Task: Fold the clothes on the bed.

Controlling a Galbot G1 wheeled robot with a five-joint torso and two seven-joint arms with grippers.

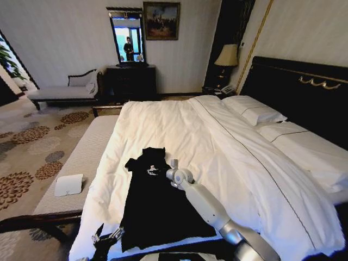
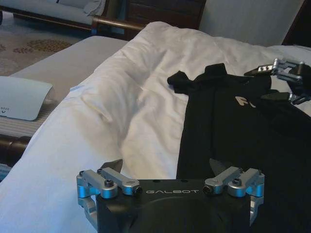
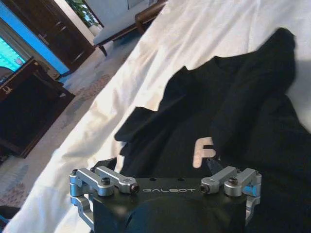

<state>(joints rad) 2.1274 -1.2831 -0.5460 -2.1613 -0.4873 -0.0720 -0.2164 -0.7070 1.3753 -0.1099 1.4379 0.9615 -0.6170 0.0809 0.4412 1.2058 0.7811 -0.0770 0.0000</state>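
Note:
The clothes are one black T-shirt [image 1: 157, 204] with white letters [image 3: 203, 151] on the chest, lying lengthwise on the white duvet of the bed [image 1: 217, 147], its collar end partly bunched. My right gripper [image 1: 154, 171] hovers open just over the chest letters, and the right wrist view shows its jaws spread above the fabric [image 3: 160, 165]. My left gripper [image 1: 109, 237] is open and low at the near edge of the bed, by the shirt's hem corner. In the left wrist view it [image 2: 166, 167] straddles the shirt's edge [image 2: 233, 131], with the right gripper [image 2: 284, 83] farther off.
A grey bench [image 1: 87, 155] runs along the bed's left side with a white flat object [image 1: 69, 185] on it. Pillows [image 1: 255, 111] and a dark headboard [image 1: 304, 92] lie to the right. A chaise lounge [image 1: 62, 91] and a dresser [image 1: 130, 81] stand by the far wall.

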